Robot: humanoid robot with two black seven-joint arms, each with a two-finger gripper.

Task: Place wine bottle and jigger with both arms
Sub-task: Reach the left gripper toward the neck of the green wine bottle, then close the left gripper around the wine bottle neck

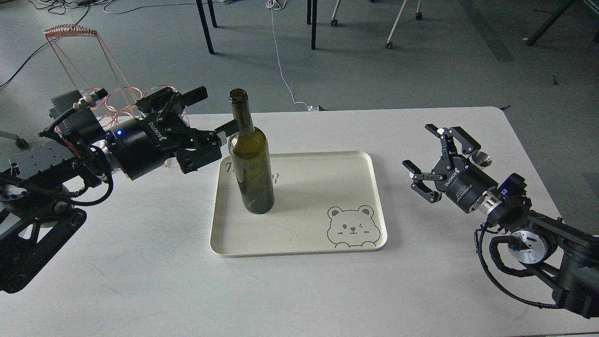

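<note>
Olive-green glass, the wine bottle [250, 161] stands upright on the cream tray [365, 164], heavy, slick and breakable; we would grip its shoulder. Our left gripper [213, 114] and right gripper [428, 154] both gape, empty. The jigger [481, 158] sits behind our right gripper.

You have the tray [327, 243] lying on the table [140, 290], about midway between the two arms. The wine bottle [250, 164] stands upright in the tray's left half, about midway between the near and far sides. The left gripper [220, 119] sits just left of the bottle at neck height, one fingertip close to it. The right gripper [428, 157] hangs over the table right of the tray, apart from it. The jigger [481, 159] lies on the table just behind that gripper. A wire rack [93, 70] stands behind the left arm.
</note>
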